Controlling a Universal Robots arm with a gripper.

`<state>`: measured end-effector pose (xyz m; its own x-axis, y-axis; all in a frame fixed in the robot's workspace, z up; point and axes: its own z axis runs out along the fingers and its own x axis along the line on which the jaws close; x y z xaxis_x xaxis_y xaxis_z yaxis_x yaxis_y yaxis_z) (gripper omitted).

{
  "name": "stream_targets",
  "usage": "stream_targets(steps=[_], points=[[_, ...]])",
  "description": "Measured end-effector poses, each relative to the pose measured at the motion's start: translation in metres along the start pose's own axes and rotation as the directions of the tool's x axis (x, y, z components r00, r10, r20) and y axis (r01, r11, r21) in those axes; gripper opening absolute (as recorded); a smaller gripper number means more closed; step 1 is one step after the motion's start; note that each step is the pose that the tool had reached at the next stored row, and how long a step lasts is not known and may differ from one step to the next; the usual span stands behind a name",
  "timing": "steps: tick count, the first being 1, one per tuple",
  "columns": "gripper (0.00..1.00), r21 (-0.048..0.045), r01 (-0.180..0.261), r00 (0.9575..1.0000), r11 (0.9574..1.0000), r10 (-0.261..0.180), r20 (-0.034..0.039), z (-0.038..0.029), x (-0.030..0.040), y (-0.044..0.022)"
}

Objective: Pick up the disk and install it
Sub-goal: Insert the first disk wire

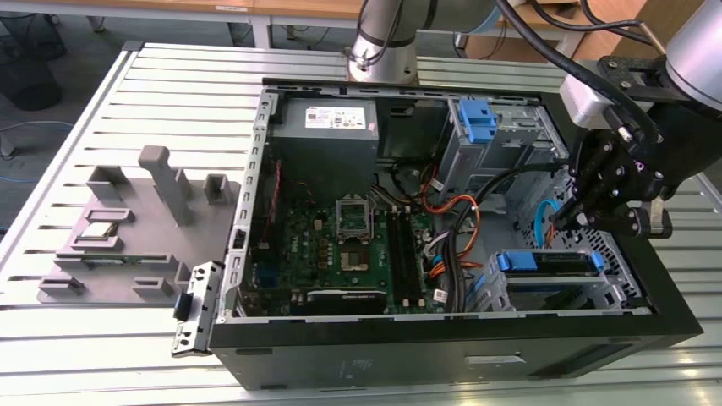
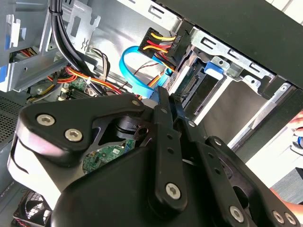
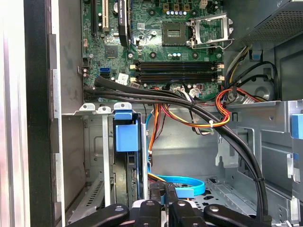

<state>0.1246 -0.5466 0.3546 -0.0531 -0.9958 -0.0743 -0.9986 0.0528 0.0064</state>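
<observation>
Matt metal tool (image 2: 169, 101), grooved metal table (image 1: 192, 93)

Robotics lab or test workshop. Slotted aluminium bench (image 1: 169, 93) carries the arm's base (image 1: 378, 42). An open desktop PC case (image 1: 451, 334) lies on its side right under the gripper (image 1: 584, 218), motherboard (image 1: 327, 254) bared. Grey parts fixture (image 1: 113, 254) sits well apart from the gripper, beyond the case. Wooden desks (image 1: 293, 8) stand farther off, past the arm's base.
</observation>
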Motion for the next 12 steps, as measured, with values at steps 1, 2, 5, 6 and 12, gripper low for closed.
stream_targets(steps=[1,2,5,6,12], points=[[0.16,0.0000,0.000,1.0000,1.0000,0.000,0.0000,0.0000,0.0000,0.0000],[0.16,0.0000,0.000,1.0000,1.0000,0.000,0.0000,0.0000,0.0000,0.0000],[0.16,0.0000,0.000,1.0000,1.0000,0.000,0.0001,0.0001,0.0000,0.0000],[0.16,0.0004,0.000,1.0000,1.0000,0.000,0.0002,0.0002,0.0002,0.0001],[0.16,0.0121,0.001,1.0000,0.9999,-0.001,0.0007,0.0003,0.0053,0.0038]])
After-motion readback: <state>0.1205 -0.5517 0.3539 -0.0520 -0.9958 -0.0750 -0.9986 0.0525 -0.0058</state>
